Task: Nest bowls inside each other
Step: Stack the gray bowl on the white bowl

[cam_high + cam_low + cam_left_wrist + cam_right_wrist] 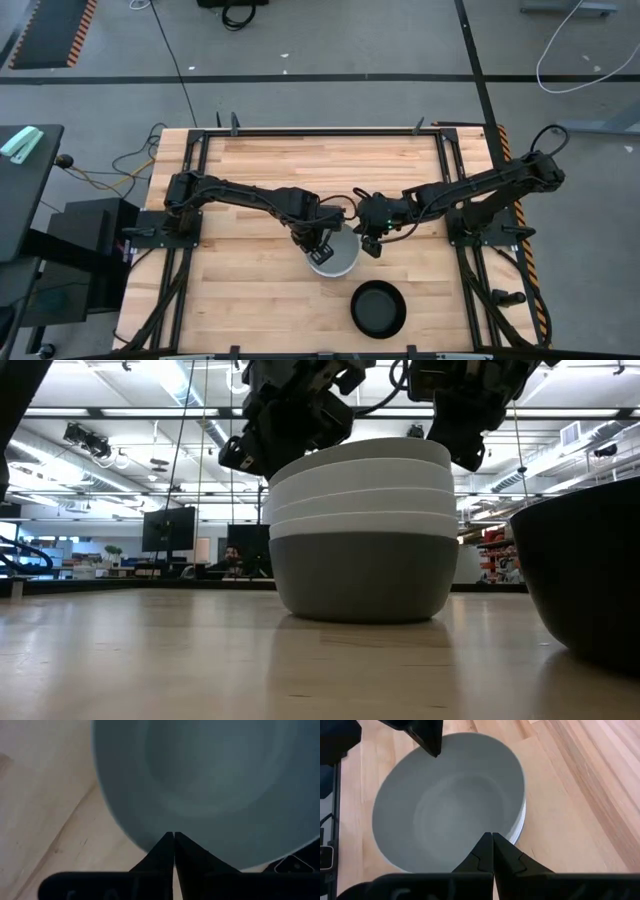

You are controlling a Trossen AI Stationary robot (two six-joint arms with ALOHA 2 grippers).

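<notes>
- left gripper [318, 247]: fingers pinched together on the light grey bowl's [338, 255] rim, atop the nested stack [365, 530] mid-worktop.
- seat it level.
- right gripper [372, 246]: shut, empty, just beside the stack.
- black bowl [379, 308]: near the front edge, not yet nested.

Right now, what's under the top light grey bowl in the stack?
Under the light grey bowl: three white bowls, rims only showing, then a dark grey bowl on the table. Their insides are covered.
</notes>
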